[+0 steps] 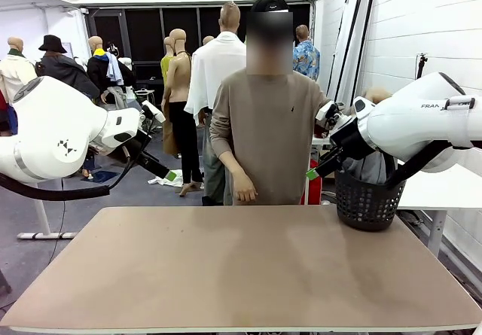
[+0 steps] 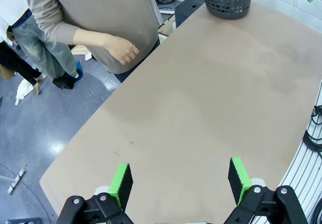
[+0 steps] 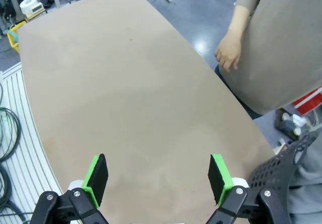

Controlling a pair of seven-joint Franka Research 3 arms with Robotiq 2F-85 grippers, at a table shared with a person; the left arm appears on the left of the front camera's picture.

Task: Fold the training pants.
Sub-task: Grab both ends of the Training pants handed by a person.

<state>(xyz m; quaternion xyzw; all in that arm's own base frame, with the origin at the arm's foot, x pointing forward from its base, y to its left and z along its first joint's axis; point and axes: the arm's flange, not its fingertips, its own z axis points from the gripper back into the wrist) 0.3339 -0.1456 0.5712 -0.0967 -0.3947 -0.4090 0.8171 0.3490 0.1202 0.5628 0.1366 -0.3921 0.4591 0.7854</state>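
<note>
Tan laminate table: broad and bare across its whole top, with one object on it.

Item 1. Black mesh basket, standing at the far right corner of the table, just beside the right arm.

Item 2. The training pants: light grey cloth bundled inside the basket and showing above its rim. No waistband or drawstring can be made out from here. Not yet on the table.

Item 3. Left end effector: green pads spread wide, nothing between them, raised above the far left part of the table.

Item 4. Right end effector: pads likewise spread wide and empty, raised over the far right part, with the basket close at its side.

Item 5. Person at the far edge, one hand hanging loosely just above the table rim and holding nothing.

Step in hand (judged): the very start; folding has not begun, since the garment is not laid out.

Next move (judged): the pants must come out of the basket and be spread flat mid-table, by the person or by the nearer right arm. Only then is there a leg or hem for the pads to pinch.
</note>
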